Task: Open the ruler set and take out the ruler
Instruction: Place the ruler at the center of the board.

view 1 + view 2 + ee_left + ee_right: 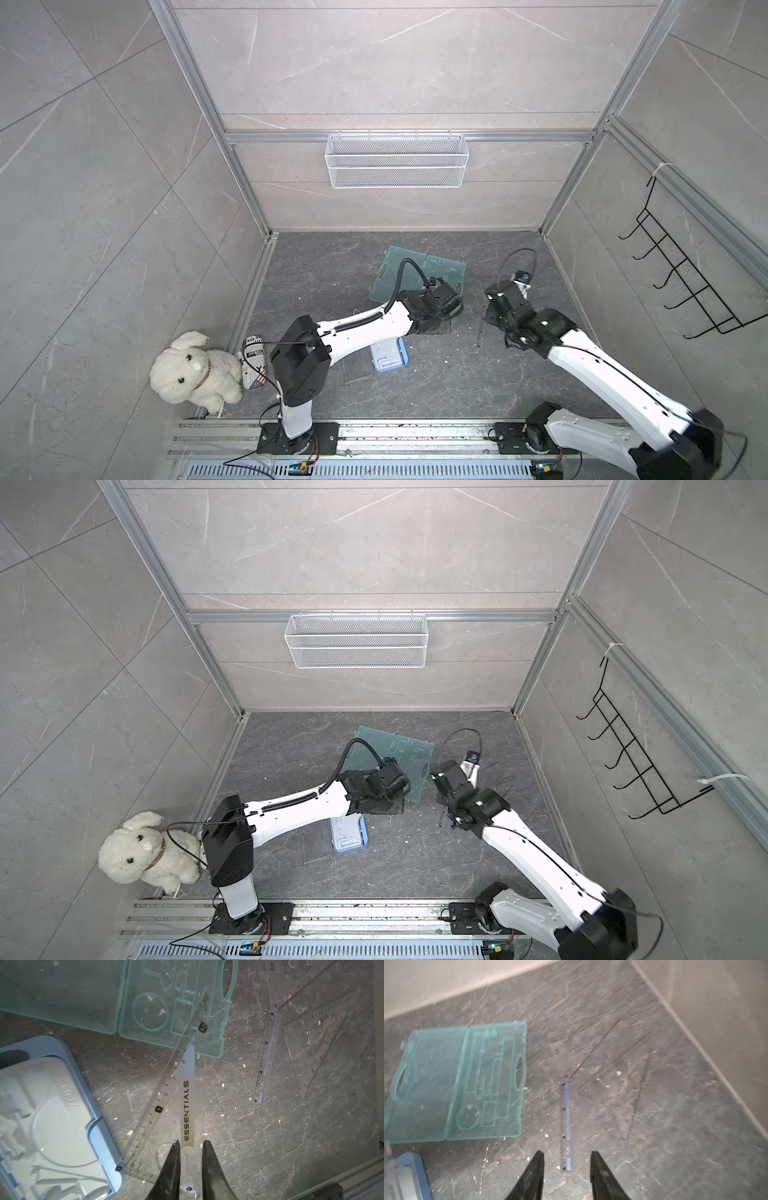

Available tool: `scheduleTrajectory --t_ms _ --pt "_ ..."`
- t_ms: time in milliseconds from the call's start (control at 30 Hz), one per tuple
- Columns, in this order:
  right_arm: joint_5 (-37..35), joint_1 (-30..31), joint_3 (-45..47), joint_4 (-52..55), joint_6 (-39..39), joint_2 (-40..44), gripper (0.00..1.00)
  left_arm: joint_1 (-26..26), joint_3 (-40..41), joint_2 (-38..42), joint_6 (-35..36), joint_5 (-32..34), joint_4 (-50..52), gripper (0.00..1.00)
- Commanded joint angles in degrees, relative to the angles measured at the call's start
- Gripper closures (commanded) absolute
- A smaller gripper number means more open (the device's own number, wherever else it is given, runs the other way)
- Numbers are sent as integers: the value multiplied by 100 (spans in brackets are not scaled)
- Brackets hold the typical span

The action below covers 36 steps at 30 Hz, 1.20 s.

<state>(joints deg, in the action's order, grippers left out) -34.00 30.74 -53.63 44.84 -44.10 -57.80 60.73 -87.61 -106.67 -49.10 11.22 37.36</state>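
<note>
left wrist: the left gripper (191,1142) is nearly closed, clamped on the long leg of a clear set square (187,1105) whose tip overlaps the open green case (62,995). the ruler (265,1059) lies flat on the dark floor (249,1147), apart from both.

right wrist: the right gripper (568,1153) stands apart and empty, the ruler's near end showing between its fingers.

in both top views the case lies open mid-floor, with a blue tray (403,357) before it, a rabbit (193,368) in the left corner, walls on three sides and open floor behind the case.
</note>
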Motion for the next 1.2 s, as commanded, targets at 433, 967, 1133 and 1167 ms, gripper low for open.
scheduleTrajectory --t_ms 433,967,1133,1167 --pt "-652 -29 -301 1875 -684 2630 59 760 -4070 -3311 1836 -2032 585 87" --pt "-565 -33 -323 1900 -445 2986 59 887 -4939 -4094 1760 -2102 882 66" --pt "-533 -33 -298 1818 -407 2955 59 882 -4933 -4075 1770 -2044 891 59" --pt "-521 -33 -298 1811 -398 2948 59 891 -4924 -4049 1779 -2008 895 59"
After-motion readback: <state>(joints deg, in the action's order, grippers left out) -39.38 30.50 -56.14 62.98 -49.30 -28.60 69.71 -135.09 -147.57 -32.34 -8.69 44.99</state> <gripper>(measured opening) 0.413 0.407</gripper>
